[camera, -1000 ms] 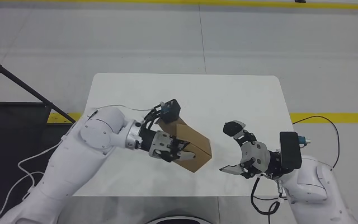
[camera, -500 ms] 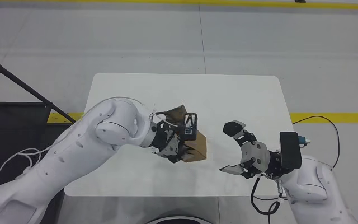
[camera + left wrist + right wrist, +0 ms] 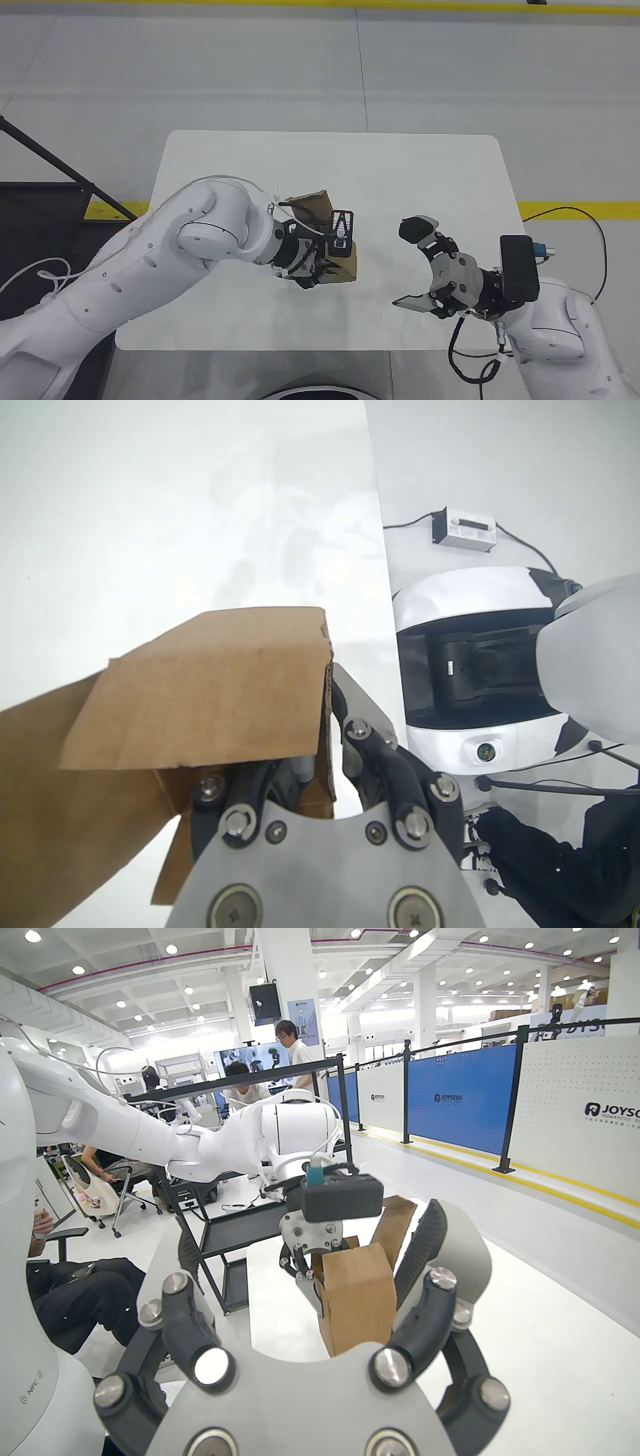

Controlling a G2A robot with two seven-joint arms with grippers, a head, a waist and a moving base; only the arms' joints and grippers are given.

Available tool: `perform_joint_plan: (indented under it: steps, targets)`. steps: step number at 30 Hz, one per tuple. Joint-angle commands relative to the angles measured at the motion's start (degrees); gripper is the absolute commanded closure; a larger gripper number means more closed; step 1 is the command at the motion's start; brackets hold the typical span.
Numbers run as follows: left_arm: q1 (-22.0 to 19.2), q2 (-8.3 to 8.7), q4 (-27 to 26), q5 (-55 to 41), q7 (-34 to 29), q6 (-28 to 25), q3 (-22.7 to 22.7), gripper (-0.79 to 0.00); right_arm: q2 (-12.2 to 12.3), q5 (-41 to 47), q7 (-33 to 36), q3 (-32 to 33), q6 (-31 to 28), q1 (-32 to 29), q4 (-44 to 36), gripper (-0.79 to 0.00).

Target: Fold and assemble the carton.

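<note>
The white table [image 3: 430, 170] lies under both tools; the carton [image 3: 200, 680] is held up above it straight ahead of the right gripper's spread fingers and well apart from them; it is squared up into a brown box shape, with one loose flap rising on the side away from that tool; the left gripper [image 3: 305, 750] is pressed together on one cardboard wall at the carton's open end, one finger inside and one outside; the right gripper [image 3: 404, 266] is wide apart, holds nothing, and has not moved over the last second; what has changed is the left arm: its wrist has turned and swung in, so the carton, which a second ago stretched out long and slanted beyond that tool's fingertips, now sits short and upright close under it; I judge the body is now set up for folding, the flaps are still to be closed, and the free tool is likely needed for that
</note>
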Motion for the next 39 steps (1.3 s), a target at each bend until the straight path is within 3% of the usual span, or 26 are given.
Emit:
perform_joint_plan:
  steps: [1,11,24,37,39]
  targets:
    - [0.0,-0.16,0.1,3.9,-0.4,0.1,0.6,0.000,0.0,0.0,0.0,0.0,0.0,0.0,0.0,-0.785]
    - [-1.5,-1.00,1.5,18.1,1.9,-2.7,7.2,0.000,0.0,0.0,0.0,0.0,0.0,0.0,0.0,-0.785]
    - [-2.9,-1.87,5.2,18.4,0.5,-1.2,11.3,0.000,0.0,0.0,0.0,0.0,0.0,0.0,0.0,-0.785]
    - [-5.1,-4.27,10.2,19.0,1.0,-1.8,14.4,0.000,0.0,0.0,0.0,0.0,0.0,0.0,0.0,-0.785]
    - [-5.3,-4.65,10.8,19.0,1.3,-1.9,14.6,-0.120,0.0,0.0,0.0,0.0,0.0,0.0,0.0,-0.785]
